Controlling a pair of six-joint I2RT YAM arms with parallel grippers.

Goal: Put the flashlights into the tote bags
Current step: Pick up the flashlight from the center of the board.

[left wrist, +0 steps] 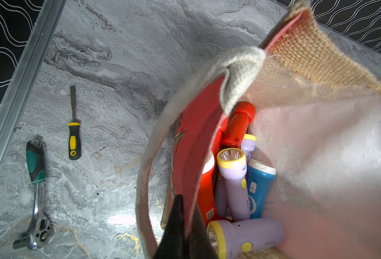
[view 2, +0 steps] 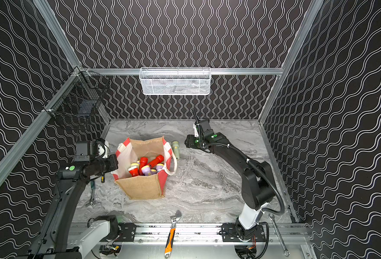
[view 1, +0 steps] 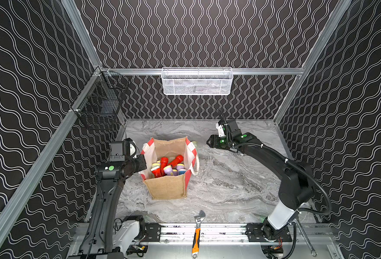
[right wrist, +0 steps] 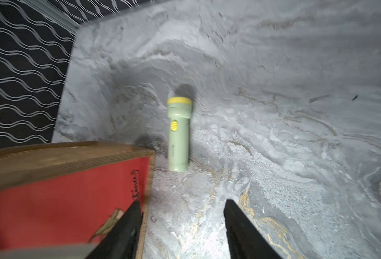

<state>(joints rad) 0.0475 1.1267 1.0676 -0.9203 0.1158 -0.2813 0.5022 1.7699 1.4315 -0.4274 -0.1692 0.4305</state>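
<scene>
The tan jute tote bag [view 1: 167, 187] [view 2: 143, 188] with red-and-white side panels stands open at mid-table. Inside lie several flashlights [view 1: 169, 166] [view 2: 147, 166] in red, lilac and blue; the left wrist view shows a lilac one [left wrist: 234, 179] among them. My left gripper [left wrist: 186, 203] [view 1: 143, 164] is shut on the bag's left side panel at the rim. One pale green flashlight [right wrist: 178, 136] [view 2: 175, 149] lies on the table just behind the bag's right side. My right gripper [right wrist: 181, 203] [view 1: 208, 141] hovers open near it, with nothing between its fingers.
An orange-handled wrench [view 1: 197, 233] lies at the front edge, a steel spanner [view 2: 278, 234] at front right. A screwdriver [left wrist: 74, 139] and a ratchet [left wrist: 36, 192] lie left of the bag. A white mesh basket [view 1: 197, 81] and a black wire basket [view 1: 100, 105] hang on the walls.
</scene>
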